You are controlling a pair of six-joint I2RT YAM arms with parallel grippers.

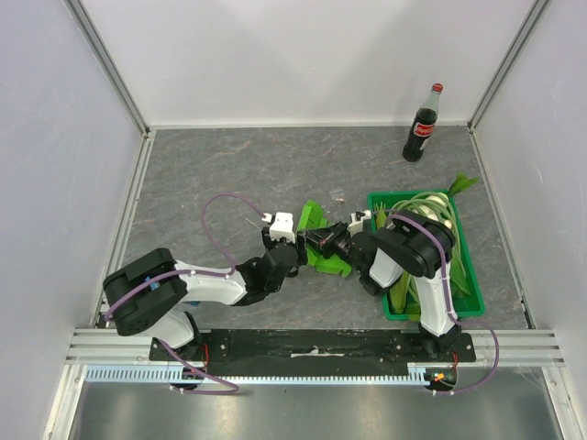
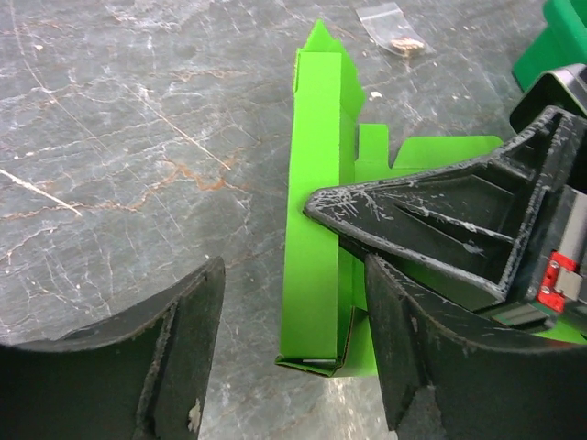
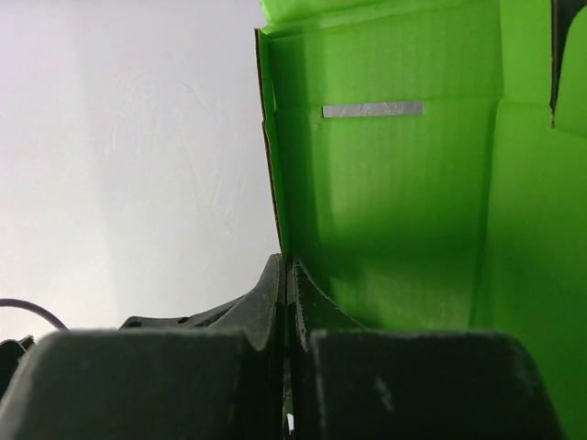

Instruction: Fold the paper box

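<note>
The two arms are bolted at the near edge of a grey marbled table (image 1: 220, 165) and are bent inward toward its middle. There the paper box (image 2: 316, 229) is found, partly folded, just left of a dark-green crate (image 1: 470, 247). One long wall of the box is raised upright, while the other flaps are spread flat on the table to its right.

The left gripper (image 2: 292, 275) is held wide, with its fingers set on either side of the upright wall. A clear gap is left between the wall and the left finger (image 2: 138, 367).

The right gripper (image 3: 287, 270) is brought in from the right and is pressed closed on the box. The card's edge is seen running down into the seam between its fingers.

Long leafy green stalks (image 1: 438, 206) are piled in the crate. A small clear bag (image 2: 393, 26) is laid just beyond the box. A cola bottle (image 1: 422, 128) with a red cap is stood upright at the far right, near the back wall.
</note>
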